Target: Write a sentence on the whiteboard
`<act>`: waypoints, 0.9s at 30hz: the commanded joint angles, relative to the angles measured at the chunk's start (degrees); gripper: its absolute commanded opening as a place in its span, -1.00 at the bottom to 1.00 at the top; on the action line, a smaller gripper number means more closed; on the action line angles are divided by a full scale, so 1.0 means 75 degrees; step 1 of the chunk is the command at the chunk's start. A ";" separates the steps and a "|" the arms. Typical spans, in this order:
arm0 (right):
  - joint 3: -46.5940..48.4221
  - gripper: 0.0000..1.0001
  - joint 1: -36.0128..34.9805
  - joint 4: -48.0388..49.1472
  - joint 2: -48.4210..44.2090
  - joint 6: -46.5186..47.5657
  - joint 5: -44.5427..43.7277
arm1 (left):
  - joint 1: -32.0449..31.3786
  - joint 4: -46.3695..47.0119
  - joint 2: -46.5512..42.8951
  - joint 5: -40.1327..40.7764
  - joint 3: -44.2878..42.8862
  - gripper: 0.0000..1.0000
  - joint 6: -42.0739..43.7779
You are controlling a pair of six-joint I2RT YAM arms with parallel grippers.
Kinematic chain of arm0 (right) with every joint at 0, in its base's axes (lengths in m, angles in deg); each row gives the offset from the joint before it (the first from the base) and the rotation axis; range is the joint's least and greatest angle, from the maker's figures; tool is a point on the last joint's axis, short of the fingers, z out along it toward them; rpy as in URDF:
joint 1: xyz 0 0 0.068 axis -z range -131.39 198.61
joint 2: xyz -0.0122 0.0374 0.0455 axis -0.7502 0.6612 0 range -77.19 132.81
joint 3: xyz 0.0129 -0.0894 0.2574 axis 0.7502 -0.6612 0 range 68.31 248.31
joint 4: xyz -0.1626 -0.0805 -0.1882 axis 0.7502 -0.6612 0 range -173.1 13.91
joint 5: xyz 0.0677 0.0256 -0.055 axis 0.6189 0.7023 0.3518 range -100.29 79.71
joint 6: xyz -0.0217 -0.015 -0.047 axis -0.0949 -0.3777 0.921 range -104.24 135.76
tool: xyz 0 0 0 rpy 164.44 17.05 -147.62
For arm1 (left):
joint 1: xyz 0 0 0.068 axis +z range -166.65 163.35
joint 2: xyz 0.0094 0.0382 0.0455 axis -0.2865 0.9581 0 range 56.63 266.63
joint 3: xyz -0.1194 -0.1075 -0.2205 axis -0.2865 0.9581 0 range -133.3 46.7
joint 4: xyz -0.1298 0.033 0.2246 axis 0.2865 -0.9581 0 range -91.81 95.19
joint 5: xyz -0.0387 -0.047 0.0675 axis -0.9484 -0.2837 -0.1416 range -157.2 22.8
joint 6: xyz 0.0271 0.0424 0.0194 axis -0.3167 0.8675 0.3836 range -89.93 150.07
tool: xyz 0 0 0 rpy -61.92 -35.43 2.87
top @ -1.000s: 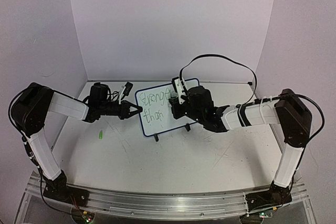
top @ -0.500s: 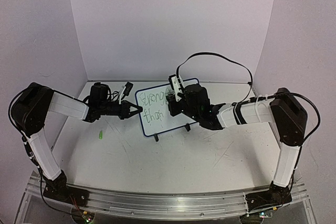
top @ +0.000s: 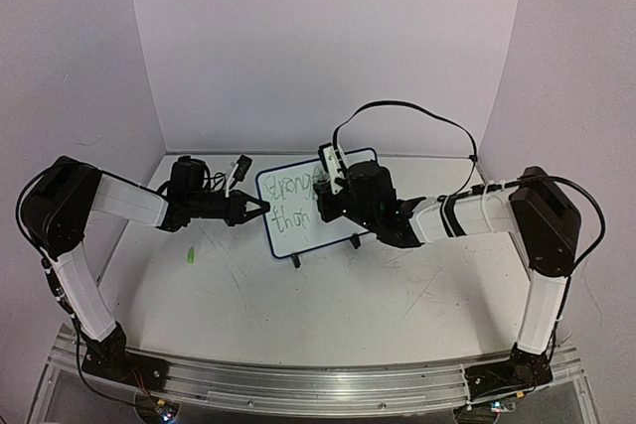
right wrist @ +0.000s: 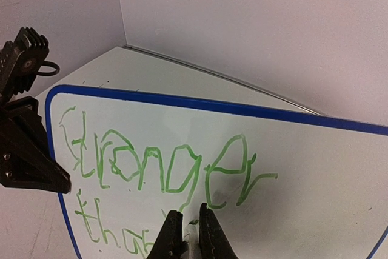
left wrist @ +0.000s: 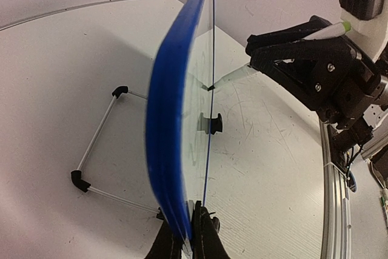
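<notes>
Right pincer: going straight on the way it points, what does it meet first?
The whiteboard: its face lies just past the right pincer, at the lower line of the sentence. Whether its pen already touches is unclear.

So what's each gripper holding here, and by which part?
The left gripper pinches the whiteboard by its side edge; the right gripper grips a pen by its barrel.

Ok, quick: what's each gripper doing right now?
Left gripper: closed, pinching the edge of the whiteboard.
Right gripper: closed, holding the pen.
</notes>
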 commanded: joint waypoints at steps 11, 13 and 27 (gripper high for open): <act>-0.0683 -1.00 -0.0217 0.0008 -0.0050 -0.0505 -0.0096 | 0.0080 -0.0460 0.0130 0.0940 -0.0153 -1.00 0.0855; -0.0744 -1.00 -0.0231 0.0039 -0.0030 -0.0533 -0.0106 | 0.0077 -0.0471 0.0138 0.0942 -0.0163 -1.00 0.0855; -0.0184 -1.00 -0.0231 0.0151 0.0131 -0.0281 -0.0256 | 0.0076 -0.0484 0.0125 0.0951 -0.0125 -1.00 0.0867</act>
